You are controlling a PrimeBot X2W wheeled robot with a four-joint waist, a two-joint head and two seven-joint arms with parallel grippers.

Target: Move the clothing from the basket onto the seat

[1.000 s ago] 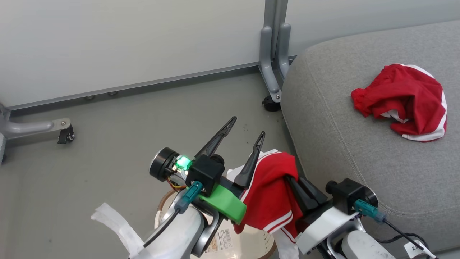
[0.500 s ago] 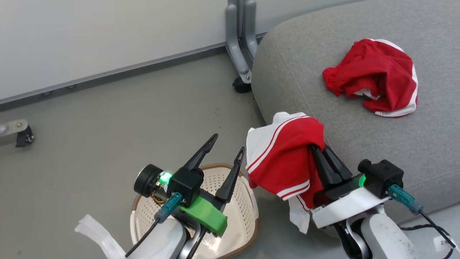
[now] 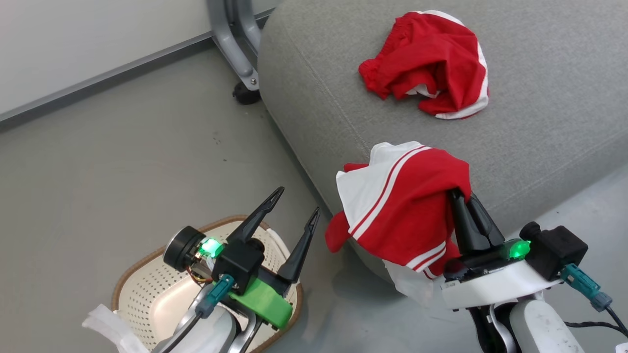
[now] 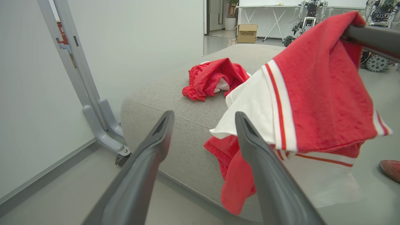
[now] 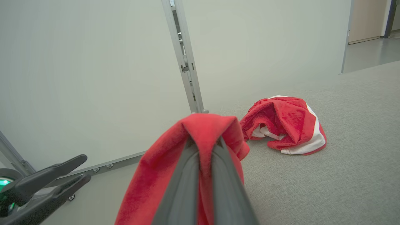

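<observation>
Head view, right tool [image 3: 462,196]: state?
— Shut; dark fingers [image 3: 463,230] pressed together, pinching a fold of the striped garment [image 3: 402,206]; red cloth draped over both tips.

Place of that garment?
— Hanging from the right tool at the near corner of the seat [image 3: 539,108]; upper part over the grey cushion's edge; lower white hem dangling beside the cushion's side, above the floor [image 3: 122,162]; touching the cushion or not, cannot tell.

Left tool [image 3: 298,199]?
— Spread wide; gripping nothing; poised above the basket [image 3: 142,289]; tips pointing toward the seat; beside the striped garment, apart from it.

And the basket?
— On the floor, left of the seat's near corner, at the lower left of head view; cream perforated wall, brown rim; partly hidden by the left arm.

Other clothing?
— Bunched garment [image 3: 431,63] lying on top of the seat, farther in; red with a white panel; apart from the striped garment.

Surroundings?
— Grey frame leg [image 3: 235,49] with a black caster just beside the seat's far corner; pale wall [image 3: 73,39] behind.
</observation>
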